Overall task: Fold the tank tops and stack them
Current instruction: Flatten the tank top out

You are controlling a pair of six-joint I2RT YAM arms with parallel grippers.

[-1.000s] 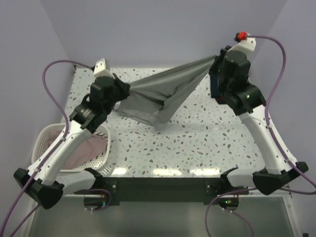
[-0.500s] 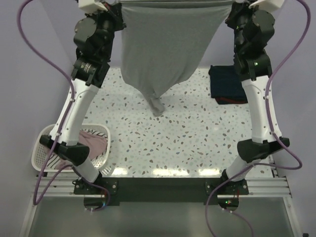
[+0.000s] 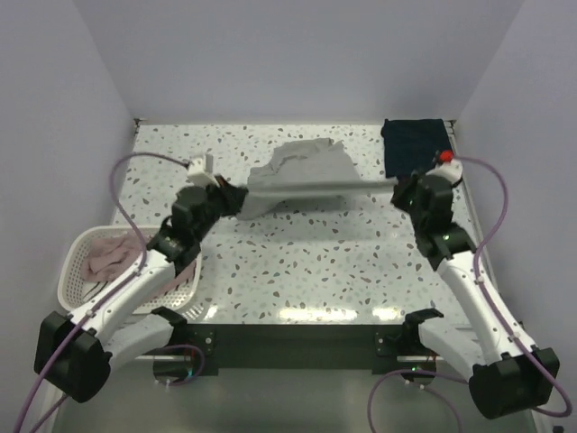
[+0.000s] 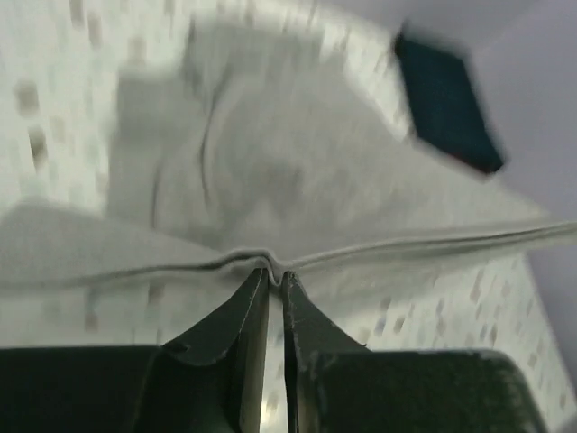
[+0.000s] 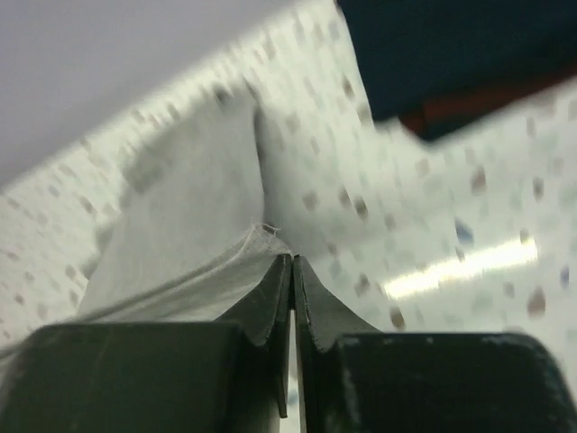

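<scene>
Left fingers (image 4: 245, 317) and right fingers (image 5: 317, 311) both pinch tight the stretched edge of the grey tank top (image 3: 302, 167). It hung high a moment ago; now you are swinging it down, its far part on the tabletop (image 3: 315, 262) and the held edge still in the air.

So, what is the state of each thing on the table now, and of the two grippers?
grey tank top: unfolded, one edge stretched between both grippers, the rest bunched on the table.
navy tank top: folded, at the far right corner.
pink tops: crumpled in the basket.
basket: upright, holding cloth.
left gripper: shut on the grey edge.
right gripper: shut on the same edge.
</scene>
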